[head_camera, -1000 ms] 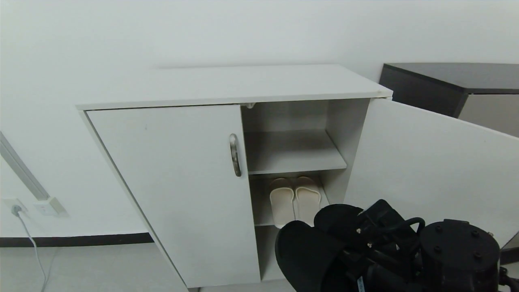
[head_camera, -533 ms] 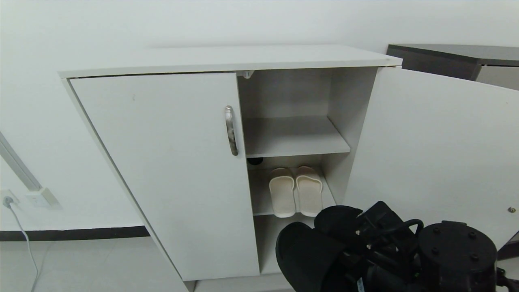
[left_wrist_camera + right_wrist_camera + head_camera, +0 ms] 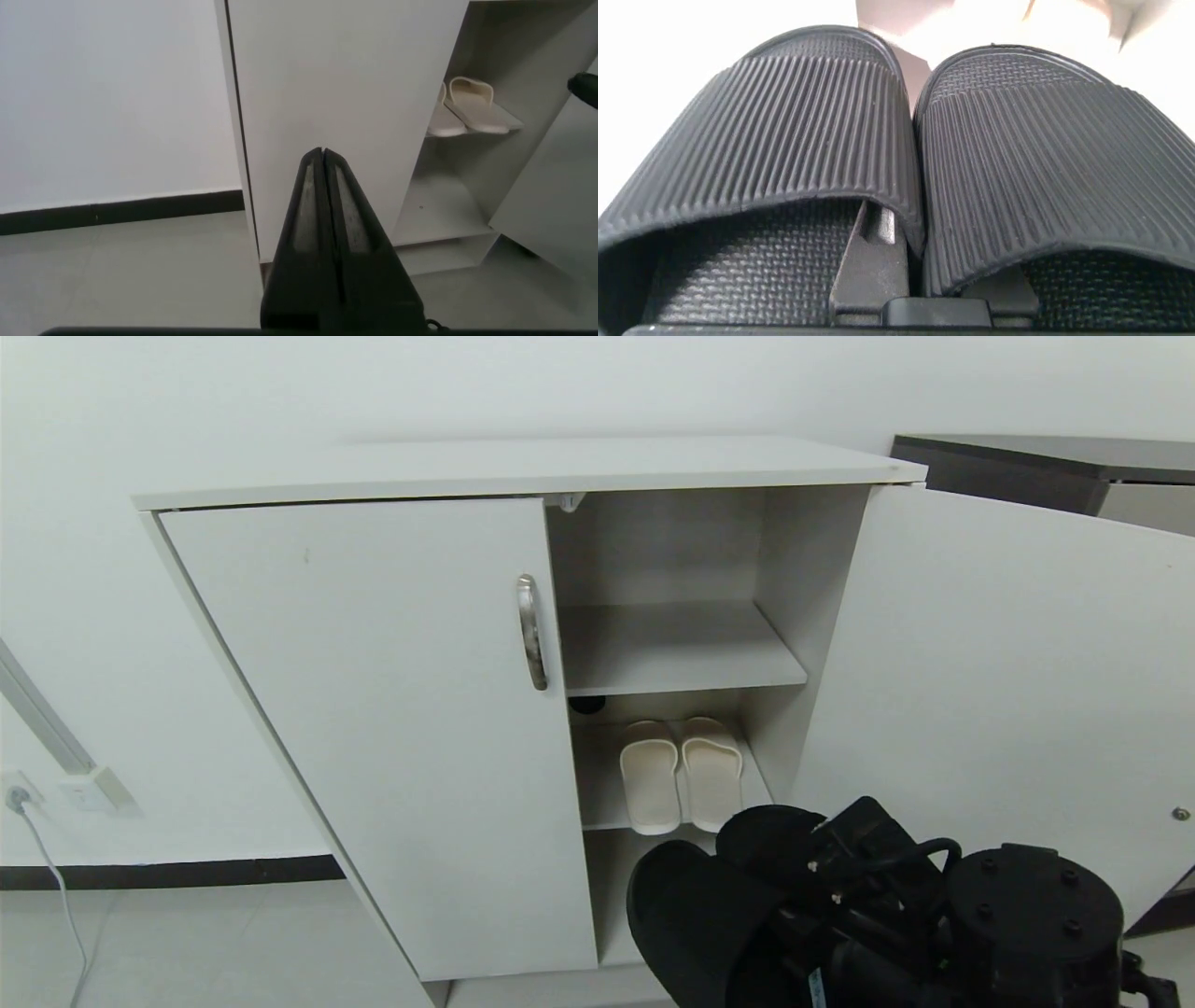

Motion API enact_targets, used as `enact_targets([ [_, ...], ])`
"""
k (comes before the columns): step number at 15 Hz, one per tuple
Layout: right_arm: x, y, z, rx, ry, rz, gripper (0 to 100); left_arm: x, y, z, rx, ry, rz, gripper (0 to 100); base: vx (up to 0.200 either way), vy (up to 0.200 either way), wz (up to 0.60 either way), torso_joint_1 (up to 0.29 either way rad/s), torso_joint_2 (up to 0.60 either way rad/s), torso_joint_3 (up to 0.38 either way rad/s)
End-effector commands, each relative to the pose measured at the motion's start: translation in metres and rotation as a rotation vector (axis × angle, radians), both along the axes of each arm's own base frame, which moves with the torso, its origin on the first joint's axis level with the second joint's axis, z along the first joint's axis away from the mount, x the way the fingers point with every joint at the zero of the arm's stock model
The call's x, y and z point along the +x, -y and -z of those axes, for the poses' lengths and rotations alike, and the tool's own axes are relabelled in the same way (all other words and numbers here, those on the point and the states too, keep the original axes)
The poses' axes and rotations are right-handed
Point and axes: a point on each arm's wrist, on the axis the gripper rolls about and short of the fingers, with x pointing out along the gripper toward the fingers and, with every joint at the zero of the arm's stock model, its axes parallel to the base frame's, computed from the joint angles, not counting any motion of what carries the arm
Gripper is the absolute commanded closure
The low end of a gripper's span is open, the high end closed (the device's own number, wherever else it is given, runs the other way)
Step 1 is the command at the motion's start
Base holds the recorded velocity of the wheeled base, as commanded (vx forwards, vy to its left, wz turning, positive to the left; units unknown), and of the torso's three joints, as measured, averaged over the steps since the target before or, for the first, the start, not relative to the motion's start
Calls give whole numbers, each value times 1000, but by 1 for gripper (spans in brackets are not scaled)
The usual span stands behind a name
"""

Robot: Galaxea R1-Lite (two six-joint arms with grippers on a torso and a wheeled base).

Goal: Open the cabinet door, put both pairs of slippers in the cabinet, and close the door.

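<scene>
A white wall (image 3: pixel 187 411) backs a white cabinet (image 3: pixel 523 462) standing on a pale grey floor (image 3: pixel 140 271), with a dark piece of furniture (image 3: pixel 1046 467) just past the cabinet's right end. The left door (image 3: pixel 373 709) is closed and has a metal handle (image 3: pixel 530 632) upright near its right edge. The right door (image 3: pixel 1008 681) stands swung out wide, so the right half of the cabinet is open to view. The upper shelf (image 3: pixel 672 649) is bare. On the middle shelf (image 3: pixel 593 784) the white slippers (image 3: pixel 681 775) lie side by side and touching, lengthwise from back to front, nearer the shelf's right side and reaching its front edge. The black slippers (image 3: pixel 700 915) are held up in front of the cabinet's lower opening, below the white pair and apart from it, side by side with their ribbed straps uppermost. The right gripper (image 3: pixel 924 271) is clamped on them, with one finger (image 3: pixel 868 252) under each strap, pinching the two inner sides together. The left gripper (image 3: pixel 322 187) hangs low in front of the left door, its fingers pressed together with nothing between them. A socket (image 3: pixel 19 796) with a cable plugged in sits on the wall at far left.
</scene>
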Motion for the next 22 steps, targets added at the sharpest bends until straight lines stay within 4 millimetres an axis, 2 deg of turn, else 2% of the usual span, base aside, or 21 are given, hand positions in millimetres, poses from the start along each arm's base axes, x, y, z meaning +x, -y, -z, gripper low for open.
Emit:
enact_targets([
  [1,3,-4,10,-22,-13,3,100,0,0,0,-1,0,0,100,0,0,0,0,0,0],
  [2,6,-8,13,-9,5,17,100,0,0,0,0,-1,2,100,0,0,0,0,0,0],
  [4,25,-39,17,40,37,177,100,0,0,0,-1,0,0,100,0,0,0,0,0,0],
  [7,48,-72,20,66,87,372,100,0,0,0,-1,0,0,100,0,0,0,0,0,0],
  [8,54,-85,7,65,93,390,100,0,0,0,-1,0,2,100,0,0,0,0,0,0],
  [10,64,-93,-15,47,88,450,100,0,0,0,-1,0,0,100,0,0,0,0,0,0],
  [11,73,-99,-33,71,89,508,100,0,0,0,-1,0,2,100,0,0,0,0,0,0],
  [13,85,-103,-53,83,106,575,100,0,0,0,-1,0,2,100,0,0,0,0,0,0],
  [17,90,-99,-88,85,112,594,100,0,0,0,0,0,0,100,0,0,0,0,0,0],
  [22,92,-100,-90,84,112,595,100,0,0,0,-1,0,2,100,0,0,0,0,0,0],
])
